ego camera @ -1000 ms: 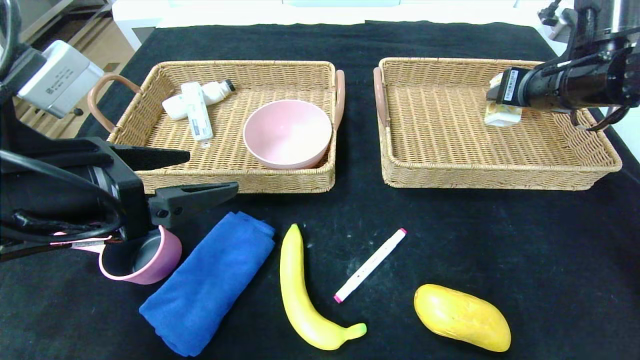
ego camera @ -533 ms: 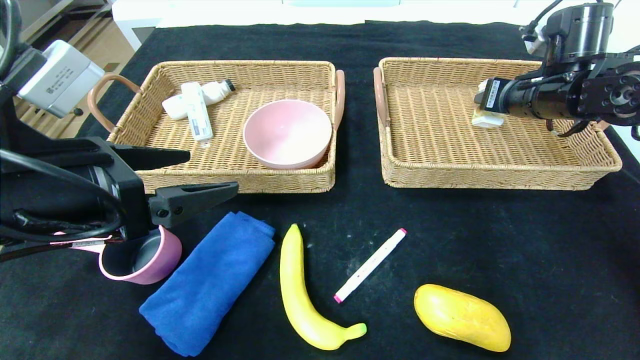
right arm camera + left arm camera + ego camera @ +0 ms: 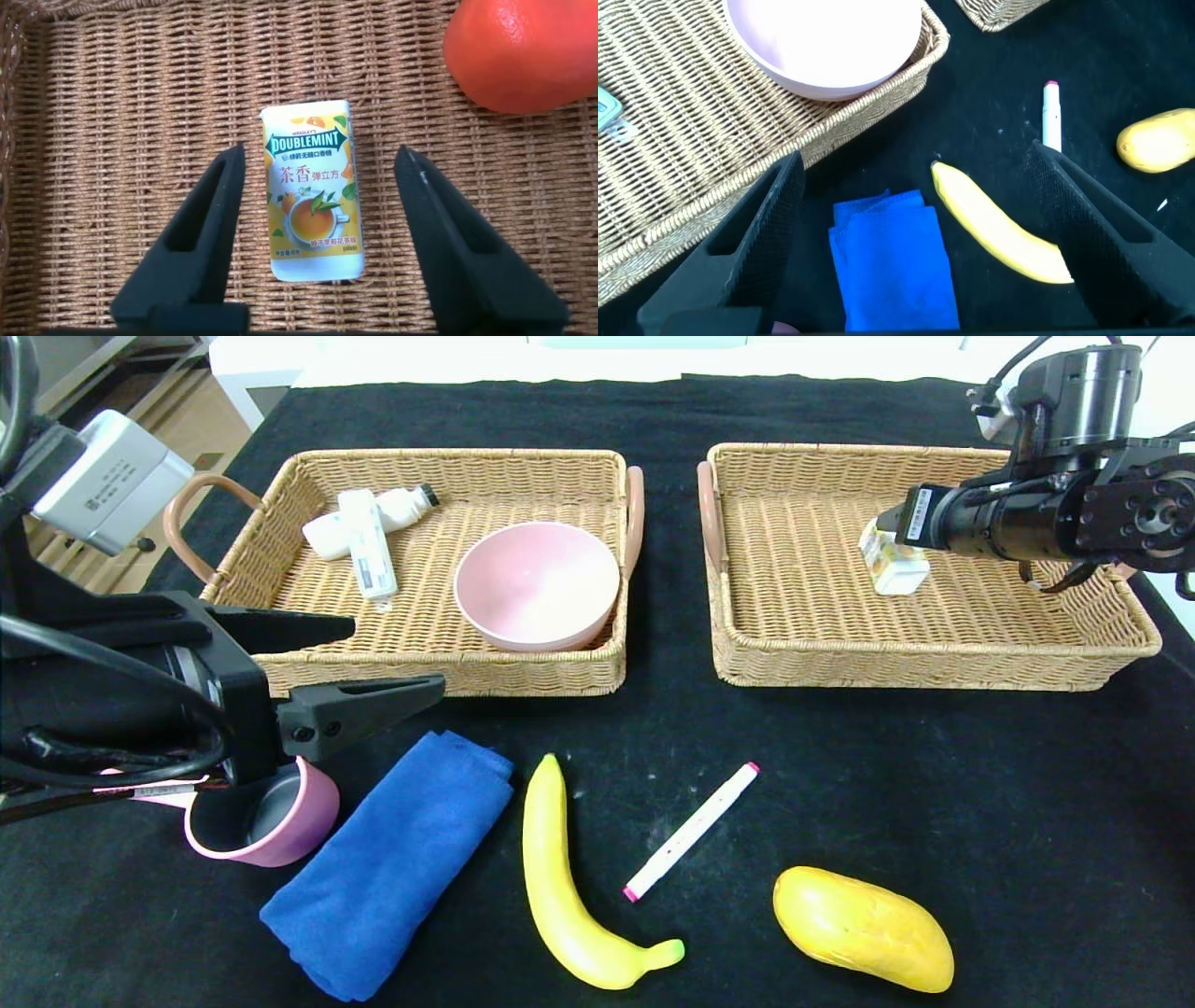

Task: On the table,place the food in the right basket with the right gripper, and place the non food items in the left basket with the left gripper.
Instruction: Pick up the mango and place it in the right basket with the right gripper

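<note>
Right gripper point(image 3: 318, 233): jaws now spreading, releasing gum box point(image 3: 313, 191).
Gum box: lying free in right basket point(image 3: 934, 658).
Left gripper point(image 3: 369, 663): hovering wide open, empty.

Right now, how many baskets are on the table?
2. The left basket holds the pink bowl and white bottles. The right basket holds a Doublemint pack under the right gripper, plus an orange.
</note>
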